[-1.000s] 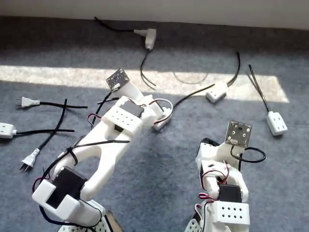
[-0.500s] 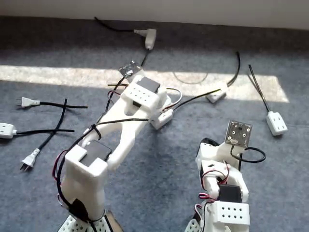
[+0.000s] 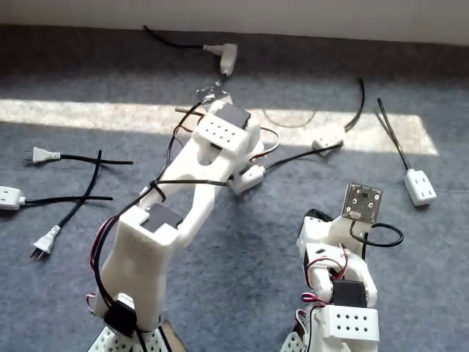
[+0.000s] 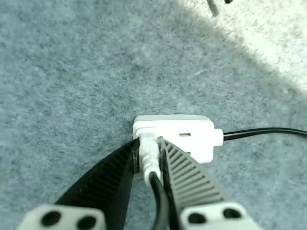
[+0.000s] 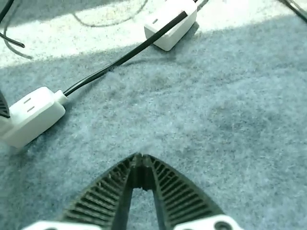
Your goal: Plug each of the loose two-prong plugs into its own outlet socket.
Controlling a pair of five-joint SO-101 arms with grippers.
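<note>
left gripper (image 4: 148, 143) pinching one plug (image 4: 148, 162) against one outlet socket (image 4: 184, 134), right gripper (image 5: 139, 159) pressing together near it, two loose plugs (image 3: 40, 154) (image 3: 45, 240) lying left of it

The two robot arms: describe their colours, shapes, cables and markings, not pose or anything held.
Left arm and right arm are blocky white plastic with black motors, plates dotted with small holes, and loose black, red and white wires. The right arm carries a square grey circuit board. Left gripper and right gripper have dark, ridged, wedge-shaped fingers on white bases.
</note>
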